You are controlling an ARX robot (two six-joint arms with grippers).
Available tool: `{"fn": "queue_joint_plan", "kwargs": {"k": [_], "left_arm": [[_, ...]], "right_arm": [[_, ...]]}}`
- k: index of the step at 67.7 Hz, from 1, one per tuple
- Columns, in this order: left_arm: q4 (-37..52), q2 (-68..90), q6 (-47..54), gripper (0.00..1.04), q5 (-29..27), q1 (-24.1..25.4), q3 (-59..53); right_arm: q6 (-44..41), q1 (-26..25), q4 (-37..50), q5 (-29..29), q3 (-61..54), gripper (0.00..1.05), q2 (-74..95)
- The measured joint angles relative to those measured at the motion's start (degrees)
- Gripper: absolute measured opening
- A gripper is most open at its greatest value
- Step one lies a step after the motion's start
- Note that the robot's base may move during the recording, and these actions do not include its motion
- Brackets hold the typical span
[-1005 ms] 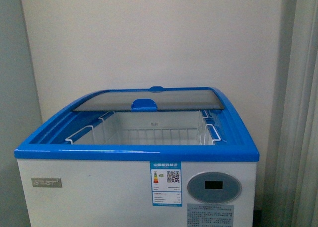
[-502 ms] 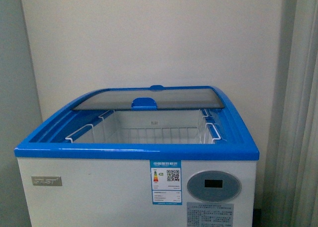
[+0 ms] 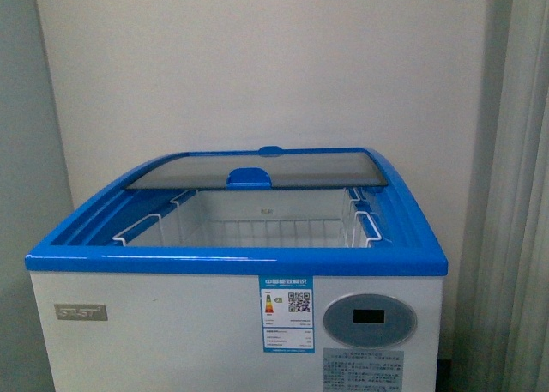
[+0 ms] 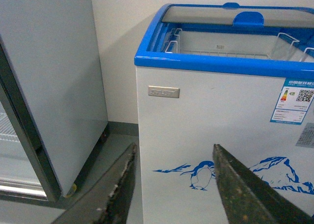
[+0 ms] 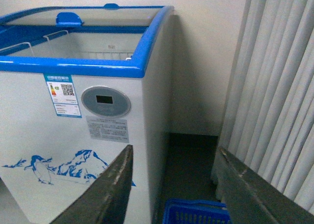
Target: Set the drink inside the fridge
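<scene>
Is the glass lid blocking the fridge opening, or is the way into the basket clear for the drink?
Nothing visible blocks it. The fridge's glass lid is slid to the back, leaving the white wire basket open from above. The drink itself is in none of the views, and both pincers, left and right, are open and empty.

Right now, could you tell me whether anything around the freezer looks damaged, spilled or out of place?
Nothing stands out. The fridge stands square with its glass lid slid back, the wire basket inside sits level and looks empty, and no spill shows. Both grippers, left and right, are open and empty; the drink is not in view.
</scene>
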Motion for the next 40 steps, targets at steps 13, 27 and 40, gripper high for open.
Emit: {"fn": "queue_joint_plan", "kwargs": {"k": [13,27,40], "left_arm": [[0.0,0.0,0.0,0.96,0.0,0.0,0.0],[0.0,0.0,0.04,0.97,0.0,0.0,0.0],[0.0,0.0,0.04,0.97,0.0,0.0,0.0]], "right_arm": [[0.0,0.0,0.0,0.0,0.0,0.96,0.0],[0.0,0.0,0.0,0.0,0.0,0.97,0.0],[0.0,0.0,0.0,-0.02,0.0,0.97,0.0]]}}
